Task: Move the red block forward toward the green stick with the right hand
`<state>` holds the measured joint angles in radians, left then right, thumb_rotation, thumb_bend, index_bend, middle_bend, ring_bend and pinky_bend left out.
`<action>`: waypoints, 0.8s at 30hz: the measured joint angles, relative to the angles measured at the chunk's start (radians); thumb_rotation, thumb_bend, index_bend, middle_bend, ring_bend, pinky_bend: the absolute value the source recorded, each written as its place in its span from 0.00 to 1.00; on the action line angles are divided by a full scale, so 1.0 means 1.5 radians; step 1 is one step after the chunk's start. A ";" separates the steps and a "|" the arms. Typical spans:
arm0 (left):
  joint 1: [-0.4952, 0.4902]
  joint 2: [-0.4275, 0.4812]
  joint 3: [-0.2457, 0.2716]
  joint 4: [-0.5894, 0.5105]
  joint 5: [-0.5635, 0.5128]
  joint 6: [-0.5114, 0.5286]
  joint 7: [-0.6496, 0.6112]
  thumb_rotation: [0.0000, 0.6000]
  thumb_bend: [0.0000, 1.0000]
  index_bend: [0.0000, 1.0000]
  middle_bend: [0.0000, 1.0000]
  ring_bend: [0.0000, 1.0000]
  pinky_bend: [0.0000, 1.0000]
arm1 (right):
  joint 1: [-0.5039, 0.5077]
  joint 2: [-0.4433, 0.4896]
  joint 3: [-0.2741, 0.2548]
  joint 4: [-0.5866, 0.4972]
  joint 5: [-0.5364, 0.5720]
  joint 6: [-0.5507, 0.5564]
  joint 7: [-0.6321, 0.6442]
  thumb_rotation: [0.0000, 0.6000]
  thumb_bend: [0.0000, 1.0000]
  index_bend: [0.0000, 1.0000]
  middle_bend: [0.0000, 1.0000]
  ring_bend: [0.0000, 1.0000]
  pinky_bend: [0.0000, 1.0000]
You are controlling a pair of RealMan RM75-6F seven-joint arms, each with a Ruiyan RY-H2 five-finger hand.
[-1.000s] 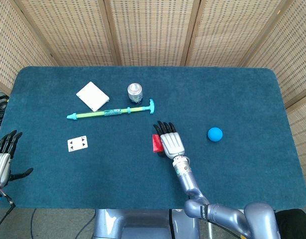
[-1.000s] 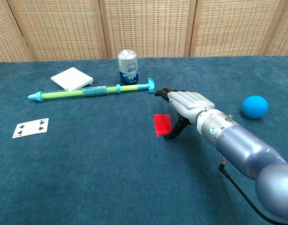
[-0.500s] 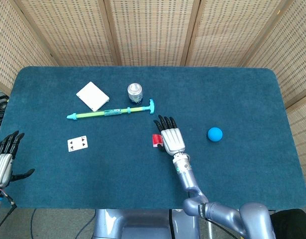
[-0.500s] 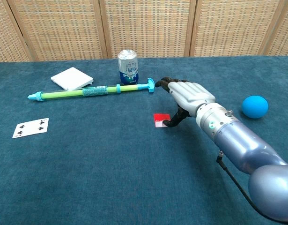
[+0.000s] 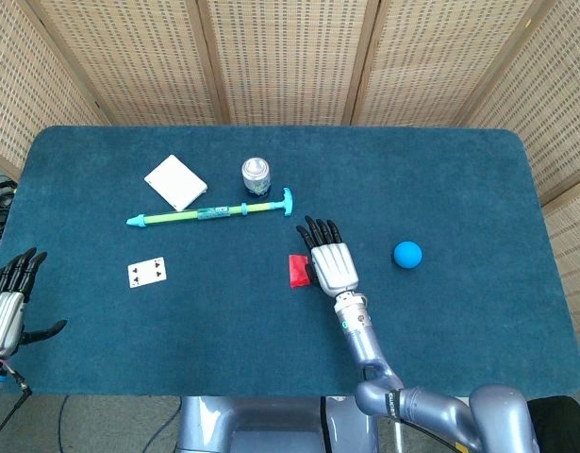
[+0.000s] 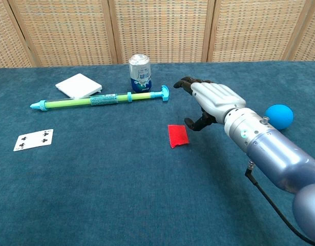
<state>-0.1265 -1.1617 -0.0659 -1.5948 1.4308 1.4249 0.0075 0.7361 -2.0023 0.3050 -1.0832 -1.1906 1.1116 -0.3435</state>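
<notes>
The red block (image 5: 297, 269) (image 6: 177, 135) lies flat on the blue cloth near the table's middle. My right hand (image 5: 331, 261) (image 6: 212, 101) hovers just to its right with fingers spread, holding nothing and lifted off the block. The green stick (image 5: 208, 212) (image 6: 100, 99), with cyan ends, lies farther back and to the left, apart from the block. My left hand (image 5: 7, 300) hovers open at the table's near left edge, seen only in the head view.
A drink can (image 5: 256, 176) (image 6: 140, 73) stands just behind the stick. A white box (image 5: 174, 181) (image 6: 78, 85) lies back left, a playing card (image 5: 147, 272) (image 6: 34, 139) front left, and a blue ball (image 5: 407, 253) (image 6: 278, 116) right of my right hand.
My right hand folded the block's near part over, then let go and drew away rightward and upward. The block dropped flat again. The left hand stayed put.
</notes>
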 measured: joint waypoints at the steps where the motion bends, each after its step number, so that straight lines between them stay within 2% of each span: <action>1: 0.000 0.000 0.000 -0.001 0.001 0.000 0.000 1.00 0.11 0.00 0.00 0.00 0.08 | -0.003 0.003 -0.002 -0.007 0.001 0.001 -0.002 1.00 0.44 0.12 0.00 0.00 0.01; 11: 0.004 0.006 0.004 -0.010 0.013 0.011 -0.004 1.00 0.11 0.00 0.00 0.00 0.08 | -0.029 0.018 -0.029 -0.063 0.013 0.003 -0.032 1.00 0.33 0.13 0.00 0.00 0.01; 24: 0.001 0.004 0.003 -0.005 0.008 0.004 -0.005 1.00 0.11 0.00 0.00 0.00 0.08 | -0.019 -0.013 -0.027 -0.006 0.025 -0.027 -0.020 1.00 0.33 0.13 0.00 0.00 0.01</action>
<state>-0.1246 -1.1552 -0.0614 -1.6028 1.4424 1.4309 -0.0002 0.7081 -2.0225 0.2641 -1.0921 -1.1537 1.0719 -0.3740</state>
